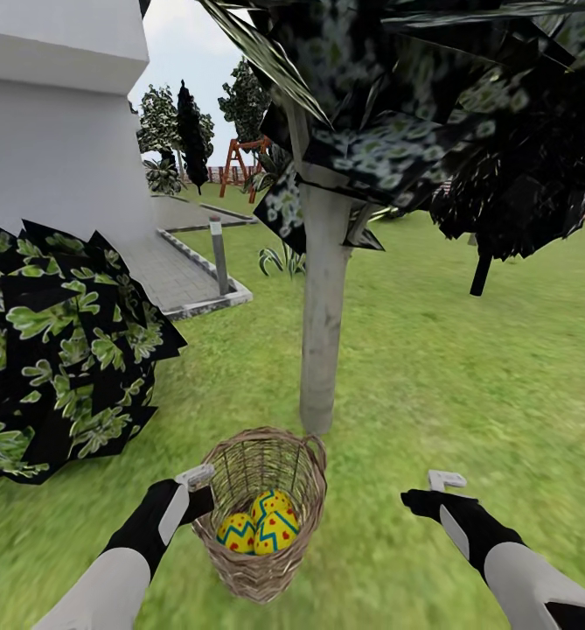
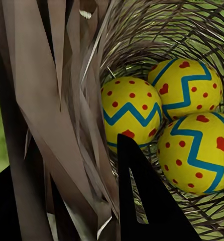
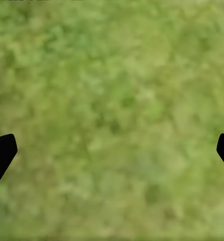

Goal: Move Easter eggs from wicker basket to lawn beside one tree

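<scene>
Just in front of the tree (image 1: 323,324), on the lawn (image 1: 467,367), the wicker basket (image 1: 259,569) holds all three Easter eggs (image 1: 261,522): smooth, hard, probably slippery and light, best pinched across the middle. The left gripper (image 1: 198,492) looks clamped on the stiff open-weave rim, one finger inside. Right of the basket, the right gripper (image 1: 432,490) hangs spread wide over grass

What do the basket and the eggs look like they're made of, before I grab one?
The wicker basket looks like woven brown cane, matte: open weave with grass showing through the gaps. The three Easter eggs look hard and smooth, painted yellow with blue zigzags and red marks; plastic or painted shell, I can't tell which.
</scene>
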Tool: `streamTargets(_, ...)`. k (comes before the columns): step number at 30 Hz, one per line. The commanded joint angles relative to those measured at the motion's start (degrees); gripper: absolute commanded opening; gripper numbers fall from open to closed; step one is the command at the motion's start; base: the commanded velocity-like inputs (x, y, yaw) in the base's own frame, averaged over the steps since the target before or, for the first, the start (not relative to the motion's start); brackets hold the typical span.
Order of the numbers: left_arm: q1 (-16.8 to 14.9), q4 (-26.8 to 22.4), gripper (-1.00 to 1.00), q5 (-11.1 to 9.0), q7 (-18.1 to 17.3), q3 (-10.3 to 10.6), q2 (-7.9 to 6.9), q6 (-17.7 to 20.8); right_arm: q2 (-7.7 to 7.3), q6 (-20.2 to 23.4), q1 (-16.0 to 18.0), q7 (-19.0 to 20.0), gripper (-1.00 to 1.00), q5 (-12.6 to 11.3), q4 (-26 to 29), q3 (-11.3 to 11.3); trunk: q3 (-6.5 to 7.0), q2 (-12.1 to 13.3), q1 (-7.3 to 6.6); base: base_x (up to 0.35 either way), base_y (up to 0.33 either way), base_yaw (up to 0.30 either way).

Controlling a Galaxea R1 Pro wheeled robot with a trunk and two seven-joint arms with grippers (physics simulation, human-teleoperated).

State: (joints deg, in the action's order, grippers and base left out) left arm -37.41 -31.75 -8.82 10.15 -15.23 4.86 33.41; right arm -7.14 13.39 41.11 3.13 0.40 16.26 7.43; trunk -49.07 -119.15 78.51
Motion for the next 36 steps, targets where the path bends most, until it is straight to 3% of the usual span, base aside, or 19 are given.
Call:
streamTargets(1, -0.03, -0.14, -1.00, -0.96, 0.31, -0.24, 0.06, 0.16, 0.02, 0.33, 0.02, 0.29, 1.00, 0.04, 0.13, 0.38, -0.05, -0.02, -0.01, 0.000, 0.000, 0.000)
streamTargets(12, -0.03, -0.24, -1.00, -1.02, 0.31, -0.26, 0.06, 0.16, -0.07, 0.33, 0.02, 0.29, 1.00, 0.04, 0.18, 0.39, -0.05, -0.02, -0.01, 0.072, 0.000, 0.000)
streamTargets(33, -0.03, -0.24, -1.00, -1.02, 0.31, -0.16, 0.06, 0.16, -0.16, 0.33, 0.02, 0.29, 1.00, 0.04, 0.19, 0.48, -3.82, -8.45, 4.60, 0.000, 0.000, 0.000)
streamTargets(36, -0.03, -0.24, -1.00, -1.00, 0.31, -0.30, 0.06, 0.16, -0.16, 0.33, 0.02, 0.29, 1.00, 0.04, 0.18, 0.48, -3.82, -8.45, 4.60, 0.000, 0.000, 0.000)
